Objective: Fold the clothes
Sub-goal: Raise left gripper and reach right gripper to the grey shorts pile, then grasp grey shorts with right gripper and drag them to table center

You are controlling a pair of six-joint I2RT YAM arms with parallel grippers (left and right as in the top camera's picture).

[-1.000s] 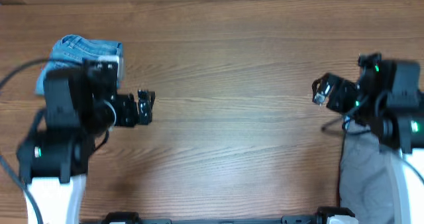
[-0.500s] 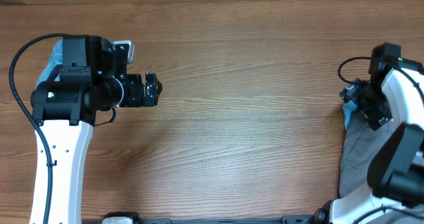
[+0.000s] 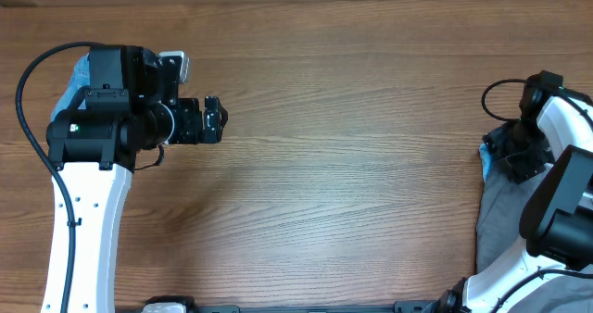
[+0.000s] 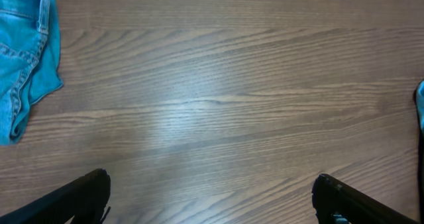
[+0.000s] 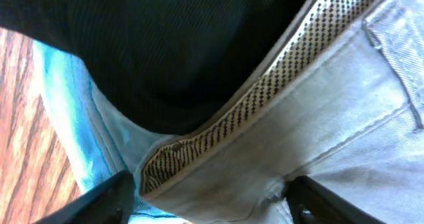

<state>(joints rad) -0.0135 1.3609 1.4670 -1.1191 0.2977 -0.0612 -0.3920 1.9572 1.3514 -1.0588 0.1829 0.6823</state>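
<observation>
The grey shorts (image 3: 505, 225) lie in a pile at the table's right edge. In the right wrist view their waistband with its patterned lining (image 5: 265, 91) runs diagonally under a black garment (image 5: 179, 45), and a light-blue cloth (image 5: 63, 98) lies beneath. My right gripper (image 5: 212, 201) is down on this pile, its fingers apart with a fold of grey shorts (image 5: 318, 118) between them. Small denim shorts (image 4: 23, 52) lie at the far left, mostly under my left arm in the overhead view (image 3: 82, 72). My left gripper (image 3: 211, 120) hovers open over bare wood, empty.
The wooden table (image 3: 352, 165) stretches between the two arms. My right arm (image 3: 556, 165) and its cable cover part of the pile at the right edge. A sliver of blue (image 4: 420, 98) shows at the right edge of the left wrist view.
My right arm has swung right and dropped its gripper onto the clothes pile, and its jaws have narrowed. The left arm straightened out, then held still.
</observation>
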